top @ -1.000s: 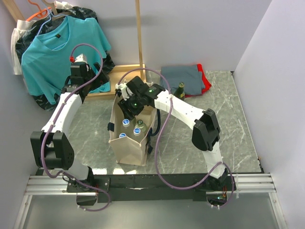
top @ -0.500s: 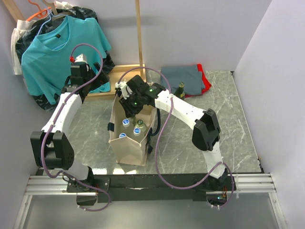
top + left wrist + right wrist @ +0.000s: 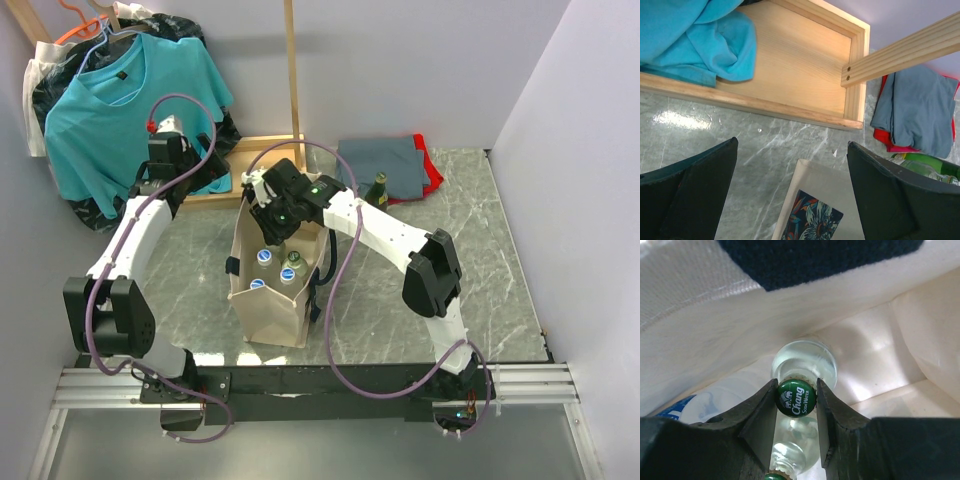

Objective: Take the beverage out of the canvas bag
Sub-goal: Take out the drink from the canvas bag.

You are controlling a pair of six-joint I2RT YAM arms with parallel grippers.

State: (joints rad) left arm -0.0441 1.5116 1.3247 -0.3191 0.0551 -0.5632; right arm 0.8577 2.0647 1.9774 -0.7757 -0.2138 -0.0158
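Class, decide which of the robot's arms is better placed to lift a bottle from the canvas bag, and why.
Right. The right gripper is inside the canvas bag, shut on the neck of the green-capped bottle. The left gripper hangs open outside the bag, near the wooden tray, holding nothing.

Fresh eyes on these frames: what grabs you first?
The right pincer clamped on a green-capped Chang bottle, deep inside the canvas bag at table centre. Then the teal T-shirt hanging far left, with the left pincer open near the wooden tray.
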